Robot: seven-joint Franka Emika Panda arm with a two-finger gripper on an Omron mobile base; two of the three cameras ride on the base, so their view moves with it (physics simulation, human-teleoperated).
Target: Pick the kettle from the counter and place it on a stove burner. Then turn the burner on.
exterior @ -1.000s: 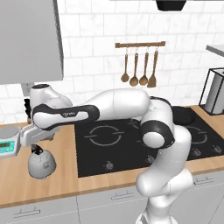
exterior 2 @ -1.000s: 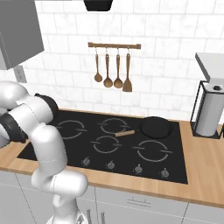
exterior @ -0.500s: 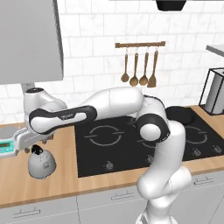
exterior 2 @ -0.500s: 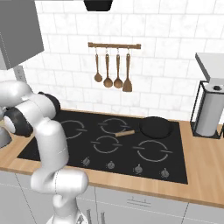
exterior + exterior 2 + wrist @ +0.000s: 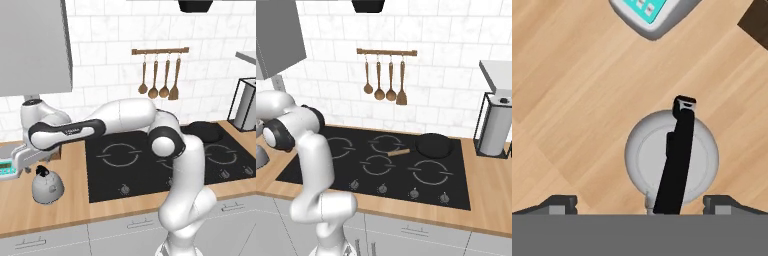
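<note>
Silver-grey metal marks the kettle (image 5: pixel 671 159), which we see from straight above in the hand view, its black arched handle running across the dome. It stands on the light-tan counter (image 5: pixel 572 100), left of the black cooktop (image 5: pixel 150 160) in the left base view, where the kettle (image 5: pixel 47 186) sits near the counter's front edge. Our gripper (image 5: pixel 640 202) hangs over it with jaws spread wide, one fingertip (image 5: pixel 559 204) on each side, holding nothing. Beyond the kettle lies a grey kitchen scale (image 5: pixel 654 12) with a teal display, apart from it.
</note>
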